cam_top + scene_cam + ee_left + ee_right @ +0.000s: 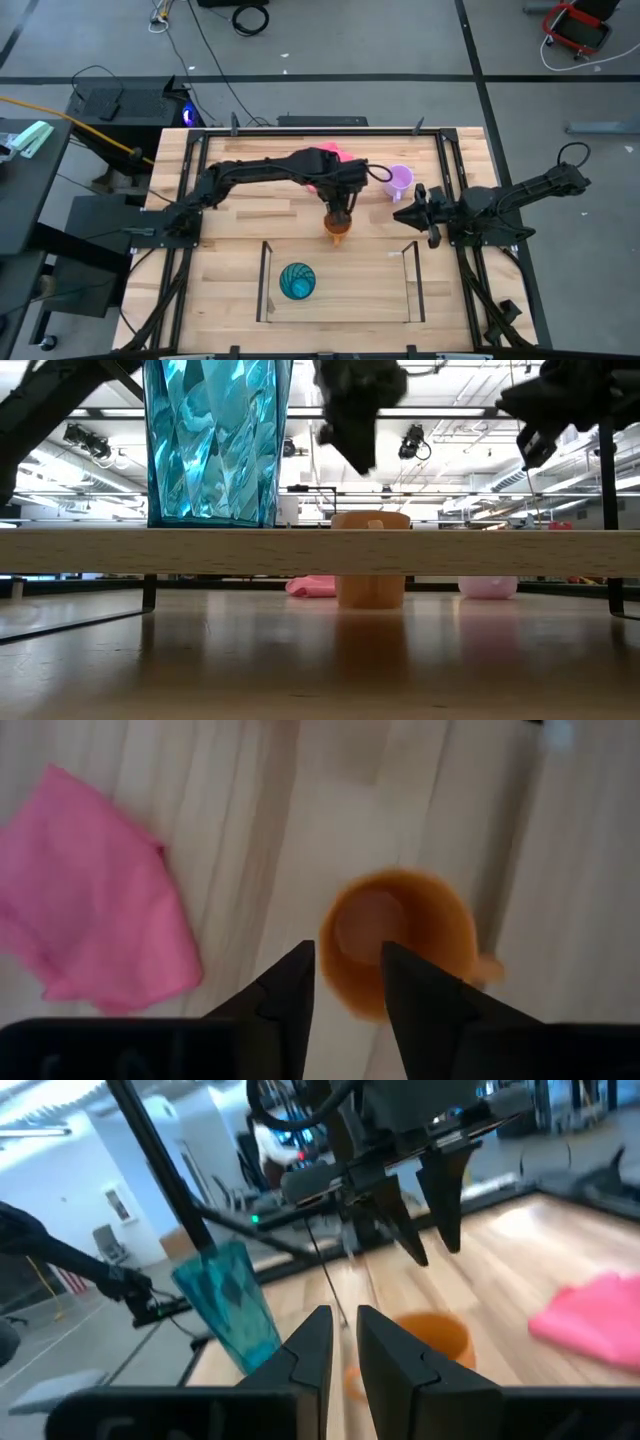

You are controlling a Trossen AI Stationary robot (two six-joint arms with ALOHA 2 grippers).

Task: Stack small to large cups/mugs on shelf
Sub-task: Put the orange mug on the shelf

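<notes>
The orange mug [338, 228] [400, 935] stands upright on the table, just beyond the shelf's far side. My left gripper [338, 208] [347, 965] hangs open right above it, pointing down; the right wrist view shows its fingertips [425, 1230] clear of the mug's rim [430, 1325]. The teal tumbler [297, 281] [215, 440] stands on the left part of the shelf's wooden plank [450, 552]. The lilac mug [399, 180] [488, 588] sits on the table farther back. My right gripper [408, 215] [345, 1345] waits to the right of the orange mug, with only a slit between its fingers.
A pink cloth [330, 158] [90, 910] lies on the table behind the orange mug. The shelf's thin dark rods [264, 280] [416, 280] stand at both of its ends. To the right of the tumbler, the plank [365, 295] is bare.
</notes>
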